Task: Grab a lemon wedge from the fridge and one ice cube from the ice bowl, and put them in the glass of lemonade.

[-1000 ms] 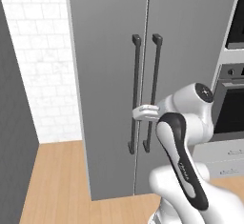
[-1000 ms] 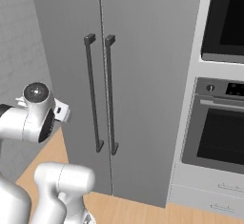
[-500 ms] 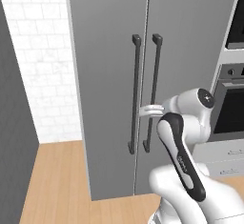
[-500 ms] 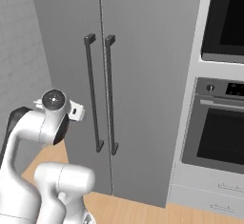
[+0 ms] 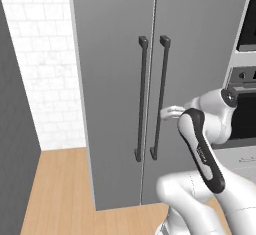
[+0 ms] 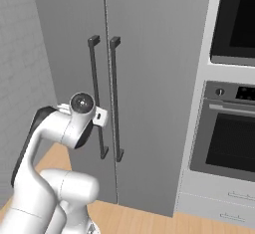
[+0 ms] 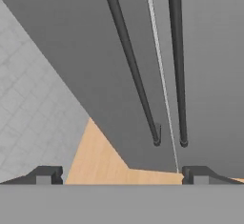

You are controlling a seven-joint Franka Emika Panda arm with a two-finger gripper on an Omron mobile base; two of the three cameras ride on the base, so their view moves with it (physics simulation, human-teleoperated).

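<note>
While both doors are closed, the tall grey two-door fridge (image 5: 115, 79) fills the middle of the left base view from top to well below centre, and it takes the upper left and centre of the right base view (image 6: 149, 78). To its right in the right base view stands a pale grey oven column with a black-windowed built-in oven (image 6: 226, 133) at the right edge. Light wooden plank flooring (image 5: 60, 189) runs along the lower left of the left base view, beneath a white brick wall (image 5: 45, 69). Down the fridge's centre seam hang two long dark vertical bar handles, the left handle (image 5: 141, 99) and the right handle (image 5: 161, 96), side by side; the hand view looks down along both, with their lower ends right of and below the frame's centre. Smallest of all, the white two-finger gripper (image 5: 170, 112) sits just right of the right handle in the left base view, and near the left handle in the right base view (image 6: 102, 118). Its fingers are spread wide apart, holding nothing, dark tips (image 7: 45, 175) at opposite lower corners of the hand view.
</note>
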